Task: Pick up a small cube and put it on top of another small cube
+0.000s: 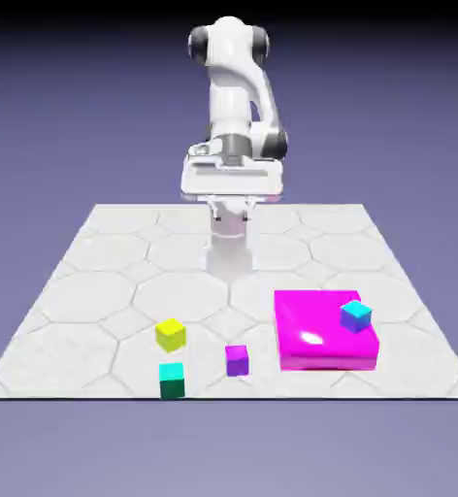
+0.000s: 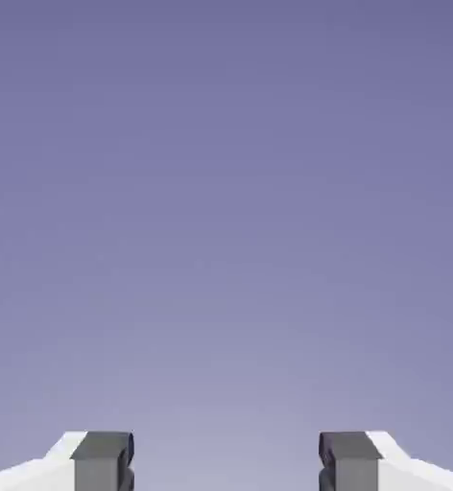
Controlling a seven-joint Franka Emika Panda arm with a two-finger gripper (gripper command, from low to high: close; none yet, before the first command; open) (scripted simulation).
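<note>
Several small cubes lie on the pale hex-tiled table (image 1: 97, 291): a yellow cube (image 1: 171, 334), a teal cube (image 1: 172, 380) just in front of it, and a purple cube (image 1: 237, 359) to their right. A blue and cyan cube (image 1: 355, 314) rests on a flat magenta block (image 1: 315, 335). My gripper (image 1: 231, 209) hangs above the table's far side, well away from all the cubes. In the hand view the gripper (image 2: 226, 465) is open: its grey fingertips (image 2: 104, 458) stand wide apart with only the backdrop between them.
The magenta block is a low raised slab at the exterior view's right. The teal and purple cubes sit close to the table's near edge (image 1: 223, 396). The white arm (image 1: 235, 97) rises at the table's far side.
</note>
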